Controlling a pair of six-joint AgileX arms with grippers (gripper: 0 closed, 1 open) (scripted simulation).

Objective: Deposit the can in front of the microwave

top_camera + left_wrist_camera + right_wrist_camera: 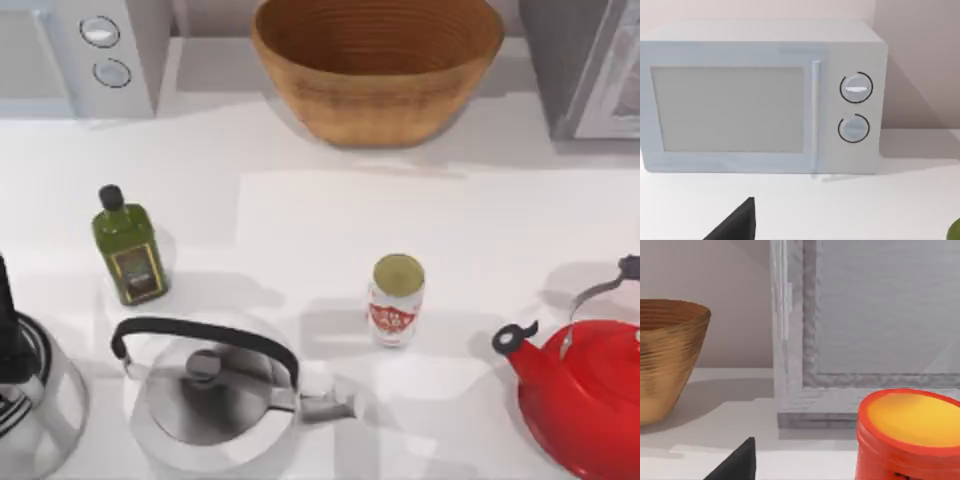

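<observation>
The can (397, 300), a small white tin with a red label and a dull gold top, stands upright on the white table a little right of centre. The microwave (60, 50) sits at the far left corner, its two round dials facing the table; the left wrist view looks straight at its door (760, 100). A black part of my left gripper (737, 222) juts in at the edge of that view, well short of the microwave. A similar black part of my right gripper (737, 462) appears in the right wrist view.
A green oil bottle (128, 250) stands left of the can. A silver kettle (215, 395) and a steel pot (30, 400) line the near left, a red kettle (585, 395) the near right. A woven bowl (378, 65) and a darker grey appliance (590, 60) stand at the back.
</observation>
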